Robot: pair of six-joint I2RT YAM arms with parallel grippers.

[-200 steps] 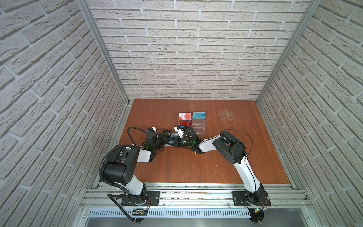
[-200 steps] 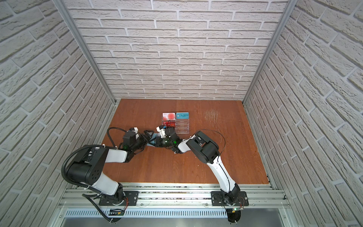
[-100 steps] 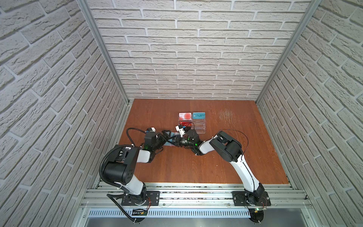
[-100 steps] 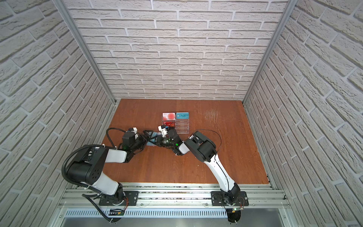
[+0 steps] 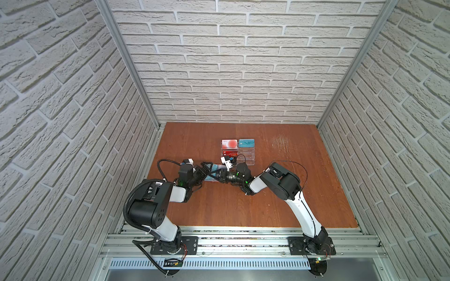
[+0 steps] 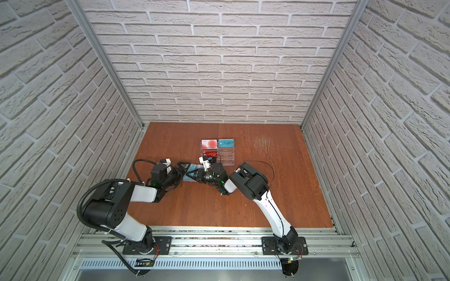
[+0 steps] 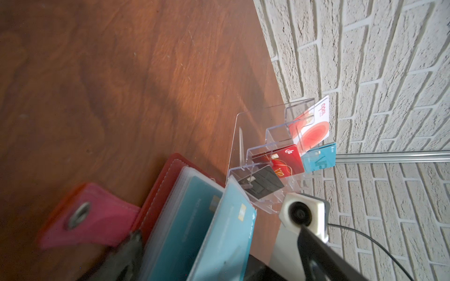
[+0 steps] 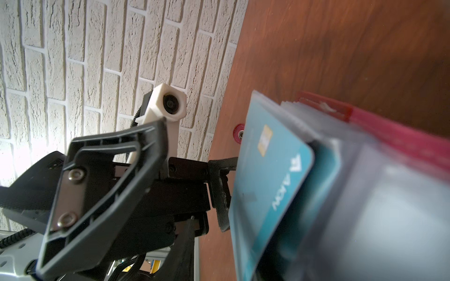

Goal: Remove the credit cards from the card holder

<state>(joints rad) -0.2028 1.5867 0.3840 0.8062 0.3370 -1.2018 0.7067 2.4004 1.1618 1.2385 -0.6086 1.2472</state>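
Open on brown wooden table (image 5: 243, 206): red leather-like card holder (image 7: 168, 175). In front clear sleeve: teal chip card (image 8: 267, 185); second teal card (image 7: 194, 206) behind. Left gripper (image 5: 207, 170): spread wide, nothing held, one finger (image 8: 220, 192) at front sleeve's edge. Right gripper (image 5: 220, 176): narrowed, seemingly pinching sleeve pages. Just behind: clear acrylic tiered stand (image 5: 246, 159) with white-red card (image 5: 229, 144), teal VIP card (image 5: 246, 143), red card (image 5: 229, 153), black card (image 7: 265, 181).

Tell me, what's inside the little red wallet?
Clear sleeves fill the card holder. Two show cards with gold chips: a darker teal card and a lighter teal card. The pages stacked behind them are covered, so any other cards are hidden.
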